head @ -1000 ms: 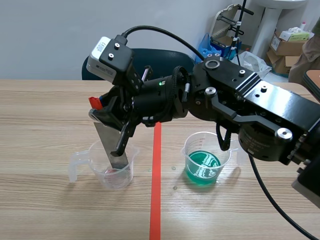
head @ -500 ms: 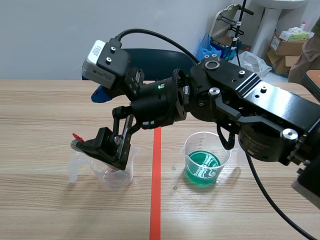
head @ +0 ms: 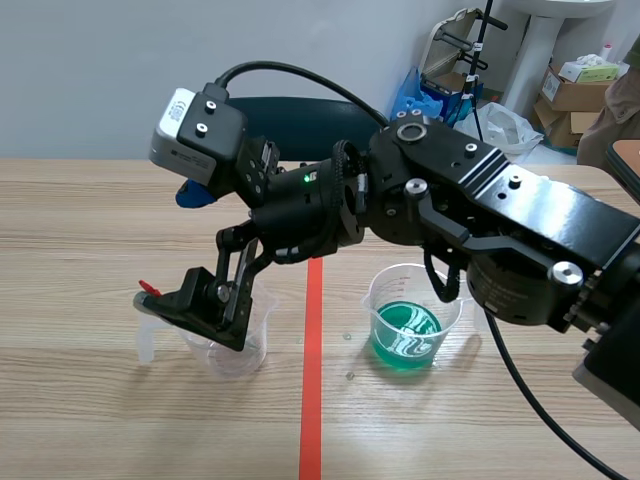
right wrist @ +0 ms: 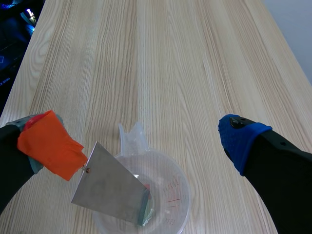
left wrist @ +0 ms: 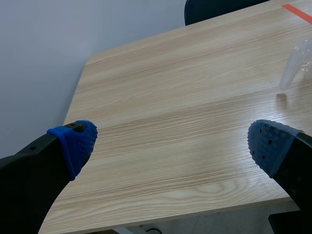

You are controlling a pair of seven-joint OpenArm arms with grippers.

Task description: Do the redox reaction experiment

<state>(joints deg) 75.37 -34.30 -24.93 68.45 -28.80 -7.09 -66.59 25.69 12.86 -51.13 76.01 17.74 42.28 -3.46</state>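
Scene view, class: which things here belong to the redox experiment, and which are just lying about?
Belong to the job:
- metal sheet with orange tape
- clear beaker that the sheet leans in
- beaker of green liquid

Just lying about, behind the table:
- dark chair
- blue bag
- cardboard boxes

A dark chair stands behind the table; cardboard boxes sit farther back.
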